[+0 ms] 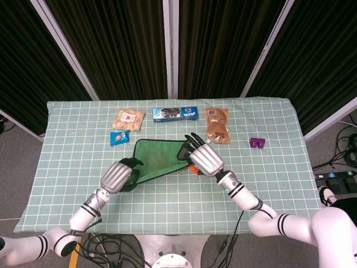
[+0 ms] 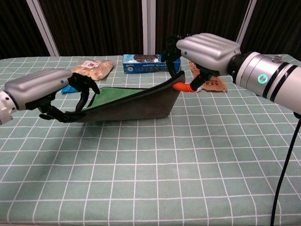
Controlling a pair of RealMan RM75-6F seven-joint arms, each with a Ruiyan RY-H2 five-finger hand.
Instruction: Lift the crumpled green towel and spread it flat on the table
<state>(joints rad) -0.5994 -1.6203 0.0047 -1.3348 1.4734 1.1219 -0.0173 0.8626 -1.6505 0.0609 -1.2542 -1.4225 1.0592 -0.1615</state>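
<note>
The green towel (image 1: pixel 158 157) (image 2: pixel 127 101) is opened out, its far edge lying on the table and its near edge held up slightly. My left hand (image 1: pixel 119 176) (image 2: pixel 44 92) grips the near left corner. At the near right corner, my right hand (image 1: pixel 203 159) (image 2: pixel 207 49) pinches the edge, and an orange fingertip (image 2: pixel 180 86) shows under the cloth there. The towel slopes down from my hands to the table beyond them.
Along the far side lie a snack bag (image 1: pixel 128 119), a blue biscuit pack (image 1: pixel 175 114) and an orange pouch (image 1: pixel 217 125). A small blue packet (image 1: pixel 119 137) lies left of the towel. A purple block (image 1: pixel 256 143) sits at the right. The table is covered by a green checked cloth (image 1: pixel 167 201).
</note>
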